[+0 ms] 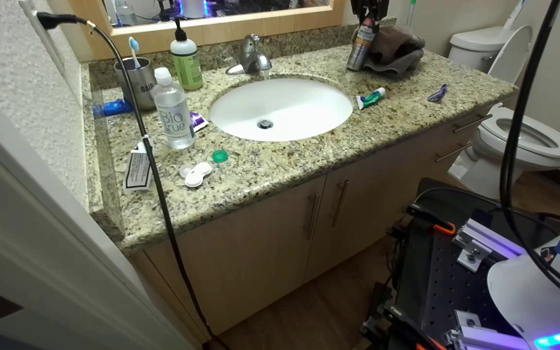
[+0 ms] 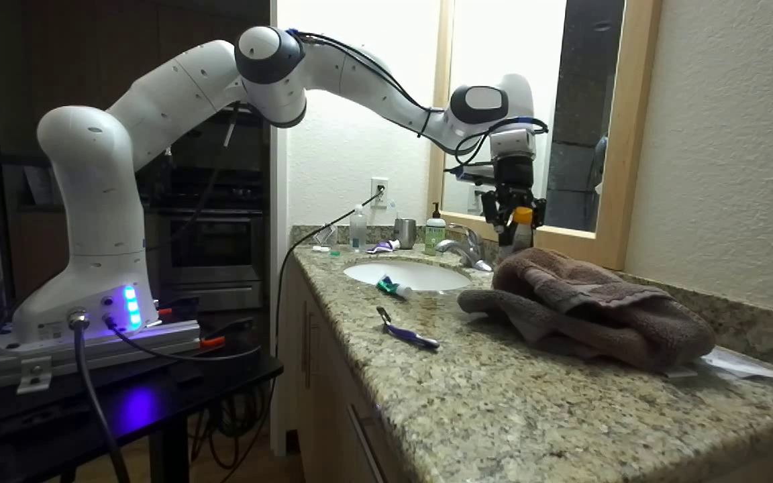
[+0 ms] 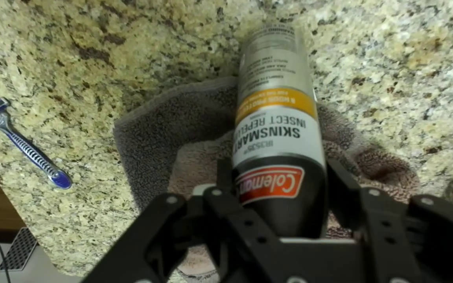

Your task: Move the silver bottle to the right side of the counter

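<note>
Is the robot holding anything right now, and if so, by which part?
In the wrist view, the end effector holds the silver bottle by its dark upper end, clasped from both sides.

Crumpled towel (image 2: 594, 308) obstructs the space beside the silver bottle (image 3: 279, 131); a passage of bare tabletop (image 2: 480, 352) separates towel from razor (image 2: 408, 335).

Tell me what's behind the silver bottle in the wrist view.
The gray-brown towel shows on both sides of the silver bottle, with the speckled counter around the bottle's base. The strip directly behind the bottle is covered, so anything there cannot be seen.
</note>
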